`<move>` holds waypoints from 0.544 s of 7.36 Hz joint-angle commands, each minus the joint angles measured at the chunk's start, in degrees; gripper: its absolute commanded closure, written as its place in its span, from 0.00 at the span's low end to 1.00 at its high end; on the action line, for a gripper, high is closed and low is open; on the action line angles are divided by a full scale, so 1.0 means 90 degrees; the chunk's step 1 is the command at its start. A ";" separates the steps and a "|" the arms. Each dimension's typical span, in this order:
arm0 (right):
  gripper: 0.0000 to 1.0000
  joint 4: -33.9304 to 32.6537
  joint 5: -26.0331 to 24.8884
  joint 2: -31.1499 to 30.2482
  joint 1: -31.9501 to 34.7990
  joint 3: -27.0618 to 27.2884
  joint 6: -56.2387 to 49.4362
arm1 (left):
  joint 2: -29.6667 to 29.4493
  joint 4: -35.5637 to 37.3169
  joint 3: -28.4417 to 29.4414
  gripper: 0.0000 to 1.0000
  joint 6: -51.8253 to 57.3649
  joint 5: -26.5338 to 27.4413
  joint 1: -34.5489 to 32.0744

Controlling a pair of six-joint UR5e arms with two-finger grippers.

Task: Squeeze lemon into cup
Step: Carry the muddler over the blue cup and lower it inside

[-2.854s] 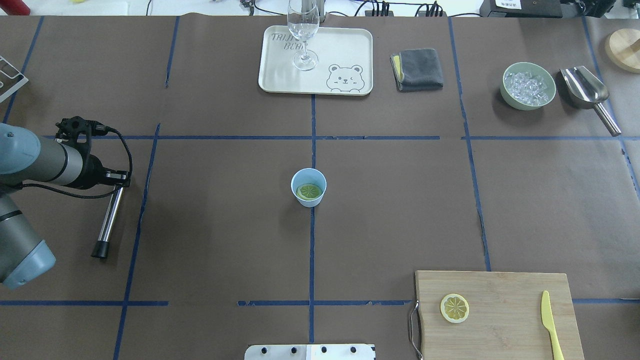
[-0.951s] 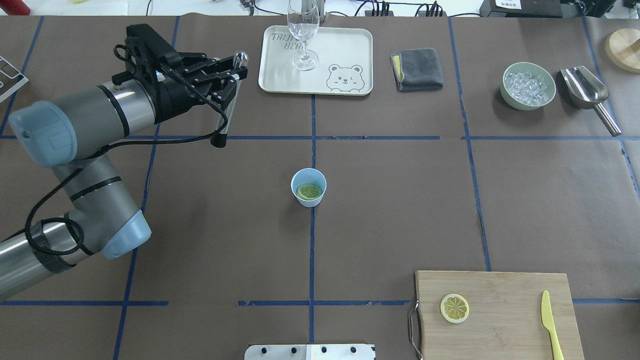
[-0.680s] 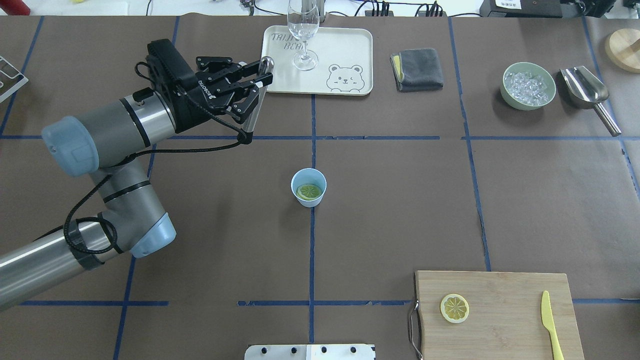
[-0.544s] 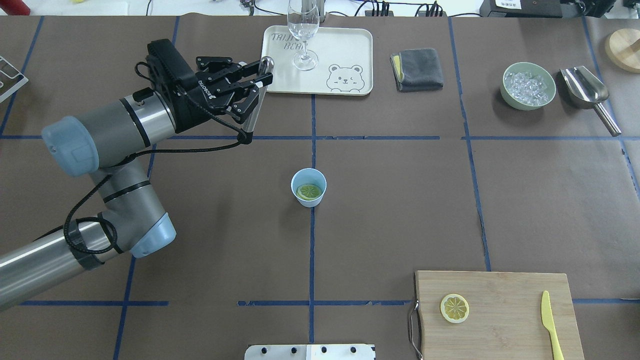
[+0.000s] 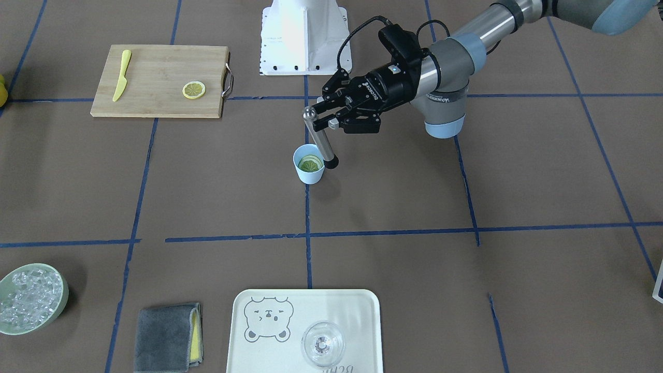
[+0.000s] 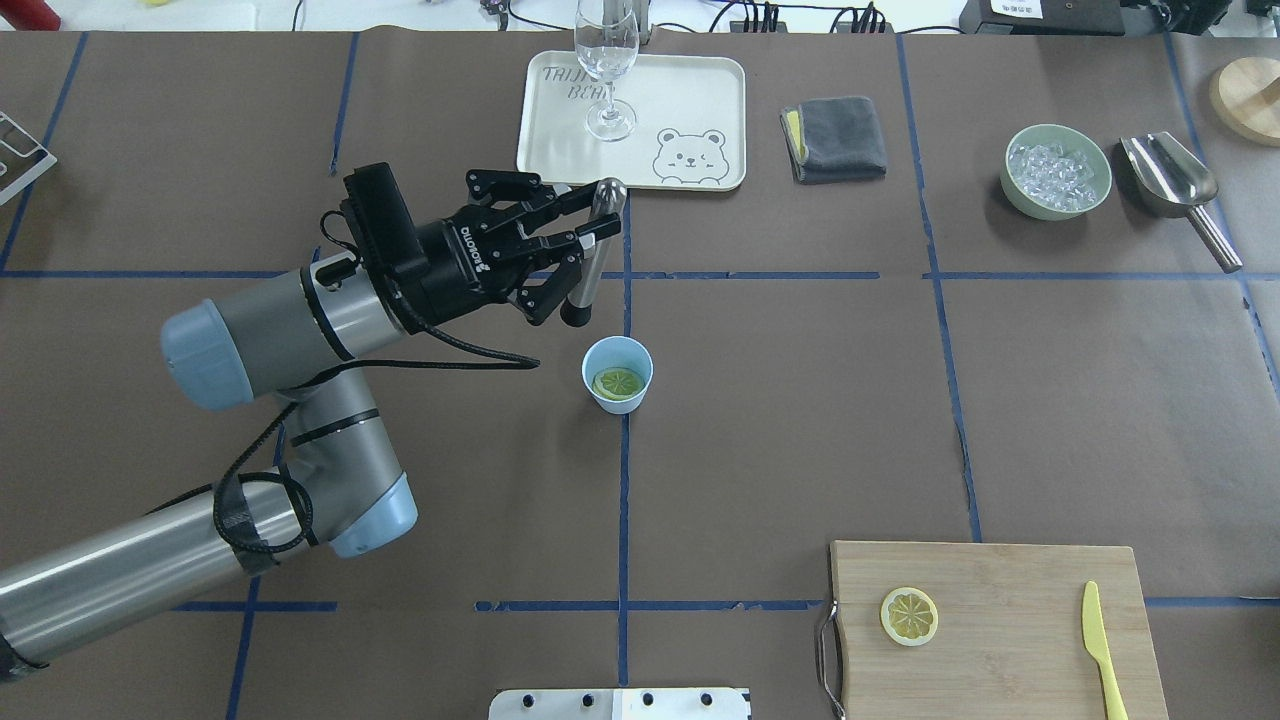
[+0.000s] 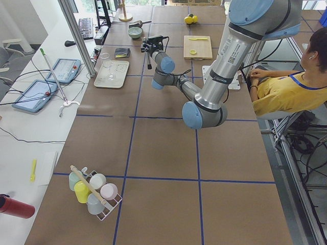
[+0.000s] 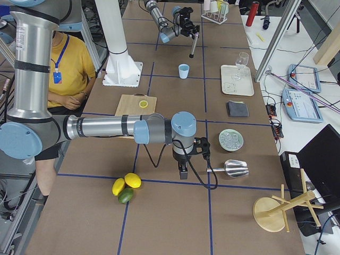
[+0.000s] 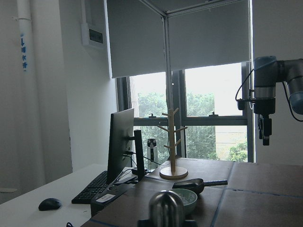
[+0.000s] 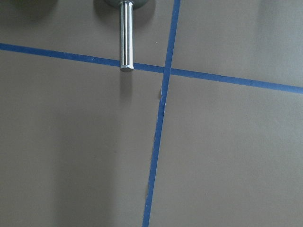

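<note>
The pale-blue cup (image 6: 617, 392) stands mid-table with a lemon slice (image 6: 617, 382) lying inside; both also show in the front view, the cup (image 5: 308, 176) and the slice (image 5: 310, 165). A second lemon slice (image 6: 909, 615) lies on the wooden cutting board (image 6: 1000, 680). My left gripper (image 6: 597, 228) is shut on a steel muddler (image 6: 586, 268) with a black tip, held tilted in the air just beyond the cup's far-left rim. My right gripper (image 8: 182, 171) hangs near the ice scoop; I cannot tell whether it is open or shut.
A yellow plastic knife (image 6: 1100, 650) lies on the board. A tray (image 6: 690, 100) with a wine glass (image 6: 607, 70), a grey cloth (image 6: 835, 138), a green bowl of ice (image 6: 1058, 172) and a steel scoop (image 6: 1175, 190) line the far side.
My left arm has swung in from the table's left with the muddler in its grip, then moved right and nearer, so the muddler's black tip now hangs close by the cup.
</note>
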 commanded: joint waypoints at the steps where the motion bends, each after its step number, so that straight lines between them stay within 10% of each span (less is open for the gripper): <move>1: 0.00 -0.0001 0.0000 -0.0004 0.0010 0.0000 0.0008 | -0.0258 -0.0075 0.0248 1.00 0.0016 0.0492 0.0430; 4: 0.00 -0.0001 0.0000 0.0005 0.0010 -0.0010 0.0018 | -0.0258 -0.0084 0.0522 1.00 0.0016 0.0494 0.0489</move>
